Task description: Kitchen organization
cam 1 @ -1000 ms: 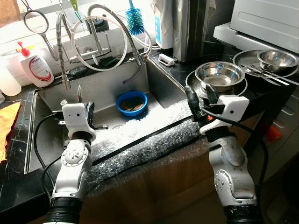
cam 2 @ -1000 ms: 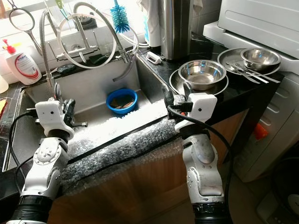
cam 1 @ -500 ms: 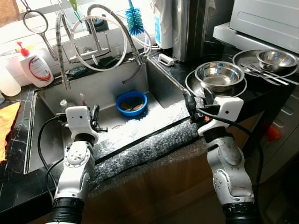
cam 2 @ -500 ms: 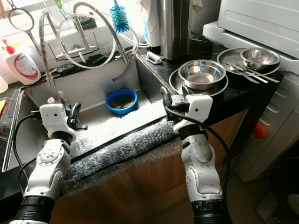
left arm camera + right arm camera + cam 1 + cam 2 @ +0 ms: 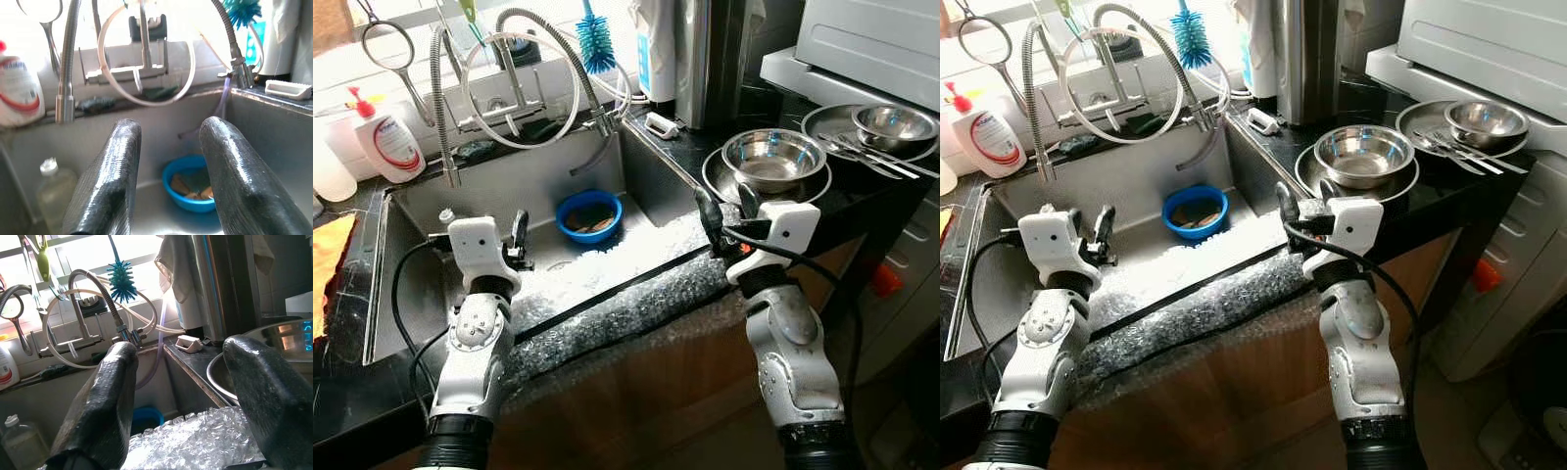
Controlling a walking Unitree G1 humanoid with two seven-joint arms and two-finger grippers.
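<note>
Inside sink (image 5: 431, 206) — blue bowl (image 5: 588, 214), brownish scraps within.

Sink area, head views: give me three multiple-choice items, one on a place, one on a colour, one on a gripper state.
1. Where does the round blue plastic bowl sit?
A. inside the steel sink
B. on the black counter
C. on the white appliance

2. What colour are the bristles of the bottle brush hanging at the window?
A. red
B. teal blue
C. yellow

3. How is the left gripper?
A. shut on the bowl
B. shut on nothing
C. open, holding nothing

Answers: 1 A, it rests on the basin floor; 2 B, teal bristles show; 3 C, its fingers stand apart with only the sink beyond.
</note>
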